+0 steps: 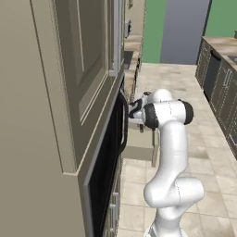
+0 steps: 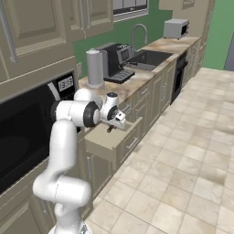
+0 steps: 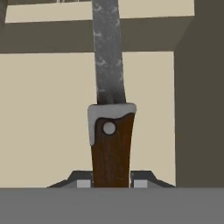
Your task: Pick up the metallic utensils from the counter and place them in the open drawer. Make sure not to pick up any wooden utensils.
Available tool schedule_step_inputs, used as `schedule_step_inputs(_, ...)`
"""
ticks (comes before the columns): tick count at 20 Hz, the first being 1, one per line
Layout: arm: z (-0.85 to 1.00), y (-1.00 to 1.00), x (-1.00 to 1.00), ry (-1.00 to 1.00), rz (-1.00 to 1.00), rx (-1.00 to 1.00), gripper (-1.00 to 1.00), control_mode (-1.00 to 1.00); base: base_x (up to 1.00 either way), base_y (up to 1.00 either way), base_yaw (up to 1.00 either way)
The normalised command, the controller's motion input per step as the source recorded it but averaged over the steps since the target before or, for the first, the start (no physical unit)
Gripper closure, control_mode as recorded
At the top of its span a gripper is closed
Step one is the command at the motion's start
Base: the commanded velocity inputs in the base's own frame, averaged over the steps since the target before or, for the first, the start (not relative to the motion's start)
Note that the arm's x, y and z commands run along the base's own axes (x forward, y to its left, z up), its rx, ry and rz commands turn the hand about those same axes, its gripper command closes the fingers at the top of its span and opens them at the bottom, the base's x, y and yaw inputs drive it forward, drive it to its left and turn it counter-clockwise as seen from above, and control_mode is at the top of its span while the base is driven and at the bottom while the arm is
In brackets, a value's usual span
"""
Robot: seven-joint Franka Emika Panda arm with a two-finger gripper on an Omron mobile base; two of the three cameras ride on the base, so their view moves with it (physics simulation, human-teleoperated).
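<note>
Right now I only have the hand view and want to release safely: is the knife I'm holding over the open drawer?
Observer: Yes. In the right base view the gripper holds the knife roughly level above the open drawer.
Operator: Is the drawer pulled out far enough?
Observer: In the left base view it juts well out from the cabinet front, under the counter.
Operator: Is the blade touching the drawer?
Observer: I can't tell from either base view.

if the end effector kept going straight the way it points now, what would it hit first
Probably the floor of the open drawer: the end effector, shut on the knife, points down into it, so the knife's side would likely touch first. Depth is unclear.
</note>
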Motion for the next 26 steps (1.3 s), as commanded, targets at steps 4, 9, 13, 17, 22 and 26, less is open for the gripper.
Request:
schedule_step_inputs(4,-0.74,-0.13,0.33,0.0,0.0,0.0,1.0,-1.0,0.0,0.0,0.0)
schedule_step_inputs(9,-0.65,-0.05,0.3,0.0,0.0,0.0,1.0,-1.0,0.0,0.0,0.0)
schedule_step_inputs(13,-0.62,-0.05,0.35,0.0,0.0,0.0,1.0,-1.0,0.0,0.0,0.0)
schedule_step_inputs(17,-0.7,-0.56,-0.28,0.09,0.0,0.0,1.0,-1.0,0.0,0.0,0.0)
schedule_step_inputs(22,-0.76,-0.86,-0.3,0.18,0.0,-0.01,1.0,-1.0,0.0,0.0,0.0)
schedule_step_inputs(26,-0.49,-0.44,0.0,0.13,0.0,-0.01,1.0,-1.0,0.0,0.0,0.0)
